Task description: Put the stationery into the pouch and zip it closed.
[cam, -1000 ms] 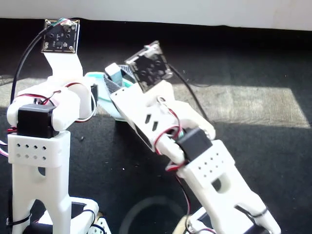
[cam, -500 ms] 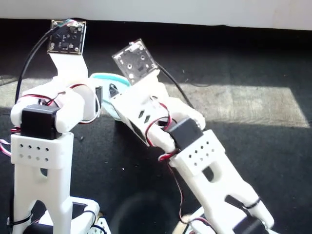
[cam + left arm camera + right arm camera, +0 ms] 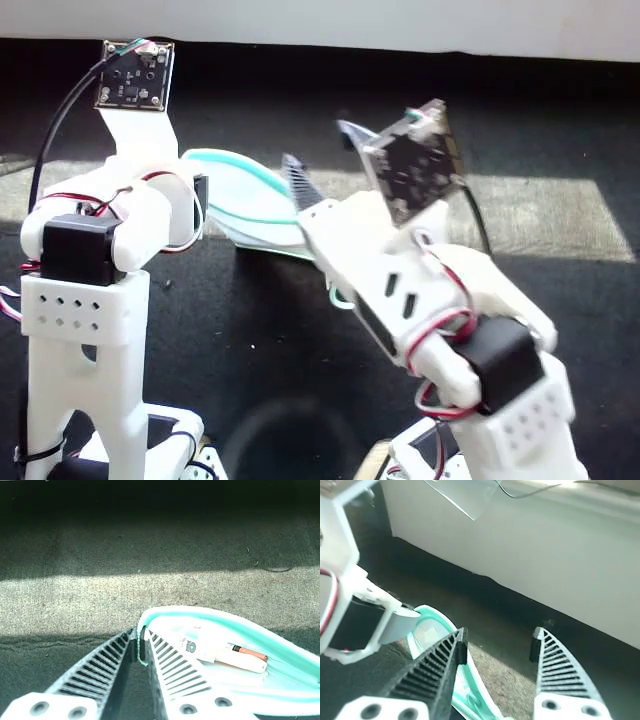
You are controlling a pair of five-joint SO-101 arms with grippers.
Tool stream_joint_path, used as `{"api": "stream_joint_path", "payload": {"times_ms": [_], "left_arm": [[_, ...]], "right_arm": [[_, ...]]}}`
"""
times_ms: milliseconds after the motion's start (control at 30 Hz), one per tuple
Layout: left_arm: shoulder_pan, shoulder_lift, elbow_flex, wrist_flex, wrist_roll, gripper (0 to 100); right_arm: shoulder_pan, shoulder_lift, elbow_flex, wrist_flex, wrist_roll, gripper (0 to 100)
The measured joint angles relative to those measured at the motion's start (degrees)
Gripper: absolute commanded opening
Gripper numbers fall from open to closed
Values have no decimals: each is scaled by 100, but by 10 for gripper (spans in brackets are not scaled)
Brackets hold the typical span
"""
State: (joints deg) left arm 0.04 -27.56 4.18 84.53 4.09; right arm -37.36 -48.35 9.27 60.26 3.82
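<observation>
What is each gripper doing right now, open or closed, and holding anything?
Left gripper: closed on the rim of the soft white pouch with the teal zip edge.
Right gripper: open, holding nothing.

Left end effector (image 3: 138,636) pinched shut; right end effector (image 3: 499,640) aloft, fingers wide apart

High view: the pouch (image 3: 240,195) is hidden at its left end behind the left arm (image 3: 85,300) and at its near right end behind the right arm (image 3: 370,250); contents not discernible. Left wrist view: the pouch is cut off by the picture's edge; the stationery (image 3: 242,661) inside shows only in part, number of pieces undetermined. Right wrist view: a finger of the right gripper (image 3: 497,642) covers part of the pouch, the remainder cut off at the edge
</observation>
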Motion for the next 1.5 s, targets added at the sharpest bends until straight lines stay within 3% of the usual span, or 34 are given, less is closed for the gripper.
{"api": "stream_joint_path", "payload": {"times_ms": [233,500,667,867,1133,1233,1333,1500], "left_arm": [[0,0,0,0,0,9],[0,0,0,0,0,9],[0,0,0,0,0,9],[0,0,0,0,0,9],[0,0,0,0,0,9],[0,0,0,0,0,9],[-26,0,0,0,0,9],[-26,0,0,0,0,9]], "right_arm": [[642,-141,105,1371,0,200],[686,-132,1512,1477,0,200],[677,-141,1609,1477,0,200],[176,-88,1679,1459,0,201],[149,862,1679,1231,1134,200],[149,1020,1679,1231,1433,135],[167,976,1679,1231,1697,7],[176,308,1688,1231,2198,5]]}}
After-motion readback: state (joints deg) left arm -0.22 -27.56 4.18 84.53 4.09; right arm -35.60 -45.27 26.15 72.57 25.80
